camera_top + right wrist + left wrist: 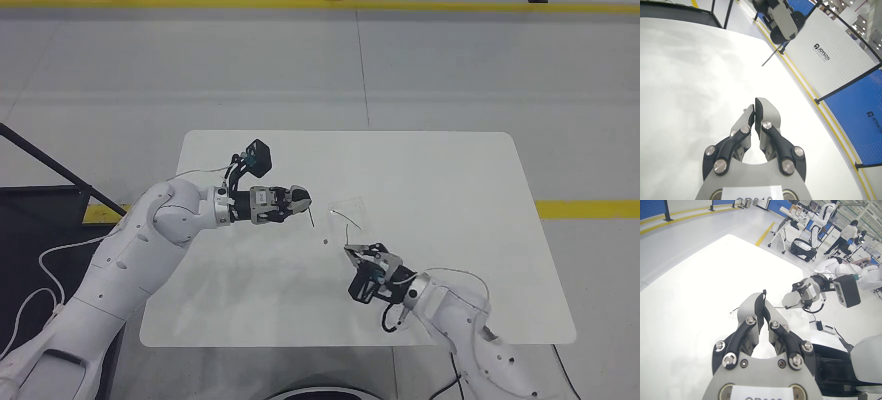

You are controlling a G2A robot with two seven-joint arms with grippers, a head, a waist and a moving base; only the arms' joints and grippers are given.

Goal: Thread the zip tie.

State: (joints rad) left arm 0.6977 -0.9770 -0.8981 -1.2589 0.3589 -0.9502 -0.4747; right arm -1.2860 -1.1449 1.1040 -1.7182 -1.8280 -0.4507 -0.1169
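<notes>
The zip tie (764, 292) is a thin black strip. It's pinched in my left gripper (762, 303), whose jaws are closed on it, so that the small square head pokes out just past the fingertips, above the table (450, 180). I judge it to be very light, springy and slick, so a grip close behind the head, as it is now, should keep the slot from twisting away.

My right gripper (754, 104) hangs near the left but clear of it, jaws together on a strand (734, 310). This is a fine dark filament that curves off across the table to a tiny tip. I take it for the part to be fed through the head, though I can't trace whether it joins the tie.

With so much of it free it will likely flex and wander. Holding it nearer the tip would stiffen it, and squeezing harder won't help.
</notes>
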